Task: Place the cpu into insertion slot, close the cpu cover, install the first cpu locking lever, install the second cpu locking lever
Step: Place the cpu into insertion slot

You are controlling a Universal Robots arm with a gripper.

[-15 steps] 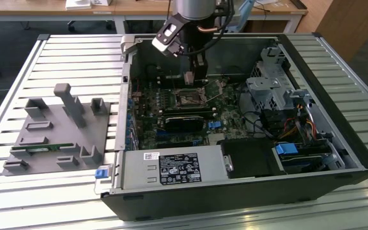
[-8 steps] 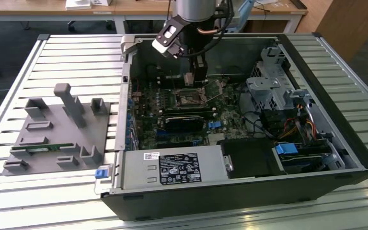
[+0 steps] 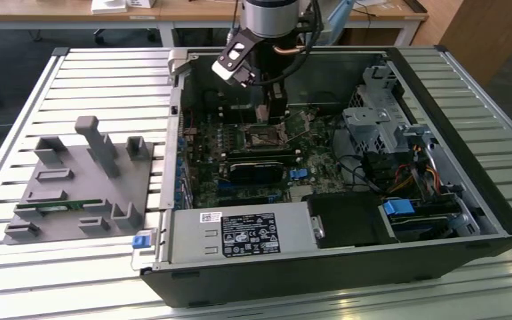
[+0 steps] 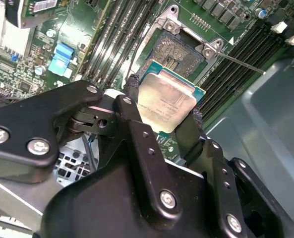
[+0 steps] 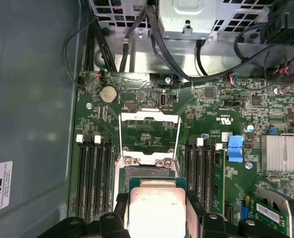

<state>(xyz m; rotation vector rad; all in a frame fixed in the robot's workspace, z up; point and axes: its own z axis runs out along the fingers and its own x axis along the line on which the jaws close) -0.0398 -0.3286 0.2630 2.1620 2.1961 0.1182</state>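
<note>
There is an open computer case (image 3: 327, 273) on a desk (image 3: 105, 73) made of metal strips. In the exterior view, the robot arm comes in from 12 o'clock and reaches down into the case. The tool (image 3: 274, 110) hangs just at 12 o'clock from the insertion slot (image 3: 261, 138).

In both wrist views the tool (image 4: 164, 99) (image 5: 156, 203) is clamped on the cpu (image 4: 166, 99) (image 5: 156, 210). Its two black fingers (image 4: 137, 129) press on two opposite edges of the chip. The shiny grey top of the cpu faces the cameras.

The cpu is up in the air, close to the insertion slot (image 4: 179, 49) (image 5: 147, 173). It is not in the slot yet. In the first wrist view its edge hides part of the slot.

The cpu cover (image 5: 149, 115) is flipped open, and the green board shows through its square window. In the second wrist view a thin locking lever (image 4: 241, 62) sticks out from one corner of the slot.

Long black memory slots (image 5: 94, 173) lie on both sides of the insertion slot. A round silver battery (image 5: 107, 93) sits on the board past the cover.

In the exterior view a grey holder (image 3: 78, 187) rests on the desk at 9 o'clock from the case.
</note>
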